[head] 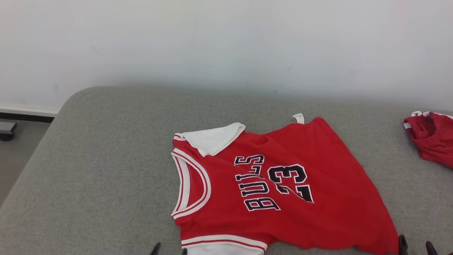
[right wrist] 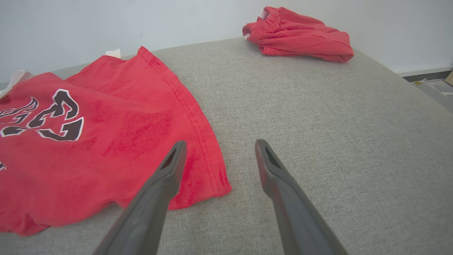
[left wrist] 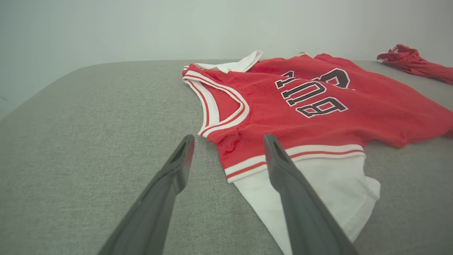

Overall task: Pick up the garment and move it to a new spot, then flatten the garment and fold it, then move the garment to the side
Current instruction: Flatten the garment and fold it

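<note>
Flattening the red Bulls jersey on the grey upholstered surface

Your jersey lies face up mid-surface, neckline toward the left and hem toward the right, with a diagonal crease across the number and the far white sleeve flipped over the shoulder, so smoothing looks like the step in hand. Pinch low at opposite ends, the near white sleeve and the near hem corner, then draw them apart evenly so the crease pulls out without dragging cloth toward the red shorts at the far right. Your left jaws stand wide apart over the striped trim and near sleeve, holding nothing. Your right jaws are equally wide, straddling the hem corner, also empty. Neither tip brushes cloth.
</note>
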Controlling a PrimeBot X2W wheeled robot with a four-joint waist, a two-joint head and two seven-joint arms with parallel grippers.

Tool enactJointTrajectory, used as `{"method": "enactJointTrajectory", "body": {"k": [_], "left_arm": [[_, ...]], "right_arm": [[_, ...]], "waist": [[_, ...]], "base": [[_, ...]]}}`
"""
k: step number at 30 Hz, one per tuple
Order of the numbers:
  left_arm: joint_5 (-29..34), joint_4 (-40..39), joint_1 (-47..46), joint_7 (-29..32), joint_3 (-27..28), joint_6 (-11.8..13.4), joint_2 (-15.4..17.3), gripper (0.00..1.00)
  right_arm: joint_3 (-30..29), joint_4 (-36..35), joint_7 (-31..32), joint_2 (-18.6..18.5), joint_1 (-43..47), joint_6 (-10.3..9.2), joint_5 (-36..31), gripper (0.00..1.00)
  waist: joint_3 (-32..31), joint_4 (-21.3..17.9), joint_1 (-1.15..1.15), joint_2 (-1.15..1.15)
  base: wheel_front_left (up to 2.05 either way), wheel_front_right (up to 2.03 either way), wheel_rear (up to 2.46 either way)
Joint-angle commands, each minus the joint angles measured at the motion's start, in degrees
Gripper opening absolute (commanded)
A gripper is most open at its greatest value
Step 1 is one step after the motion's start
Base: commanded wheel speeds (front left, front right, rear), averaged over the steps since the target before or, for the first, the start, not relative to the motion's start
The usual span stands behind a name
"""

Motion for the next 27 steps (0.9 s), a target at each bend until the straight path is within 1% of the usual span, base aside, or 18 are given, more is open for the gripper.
{"method": "enactJointTrajectory", "body": {"k": [1, 6, 8, 11, 14, 19, 23, 27], "left_arm": [[0.0, 0.1, 0.9, -0.2, -0.9, -0.1, 0.4, 1.00], [-1.0, 2.4, 3.0, -0.2, -7.0, -0.6, 0.6, 1.00], [-1.8, 4.2, 3.3, -0.2, -9.7, -0.4, 0.5, 1.00], [-4.6, 8.1, 3.7, -0.2, -13.1, -0.4, -0.2, 1.00], [-6.8, 12.7, 3.4, -0.2, -15.2, -0.4, -0.6, 1.00], [-11.3, 18.5, 1.4, -0.2, -19.7, -0.5, -1.3, 1.00], [-13.9, 22.4, 0.0, 0.4, -21.7, -0.5, -0.8, 1.00], [-16.8, 24.6, -1.8, 0.3, -22.4, -0.5, -0.8, 1.00]], "right_arm": [[-0.3, 0.2, -0.1, -0.1, 0.6, -0.16, -0.3, 1.00], [-0.7, 2.8, -0.6, -1.0, 0.8, -0.16, 0.1, 1.00], [-0.3, 3.9, -0.8, -1.1, 0.1, -0.16, 0.2, 1.00], [0.0, 5.1, -1.1, -1.3, -0.9, -0.16, -0.3, 1.00], [0.4, 6.9, -1.4, -2.1, -1.9, -0.16, -0.2, 1.00], [1.4, 10.5, -2.1, -3.1, -3.9, -0.16, -0.5, 1.00], [2.0, 13.5, -2.9, -3.4, -5.3, -0.16, -0.8, 1.00], [2.7, 15.9, -3.6, -3.5, -7.2, -0.16, -1.1, 1.00]], "waist": [[-0.2, 0.3, 0.00, 0.00], [0.0, 0.4, 0.00, 0.00], [0.3, 0.2, 0.00, 0.00], [0.9, -0.2, 0.00, 0.00], [1.5, -0.7, 0.00, 0.00], [2.0, -1.2, 0.00, 0.00], [2.1, -1.4, 0.00, 0.00], [2.3, -1.5, 0.00, 0.00]], "base": [[0.00, 0.00, 0.00], [0.00, 0.00, 0.00], [0.00, 0.00, 0.00], [0.00, 0.00, 0.00], [0.00, 0.00, 0.00], [0.00, 0.00, 0.00], [0.00, 0.00, 0.00], [0.00, 0.00, 0.00]]}}
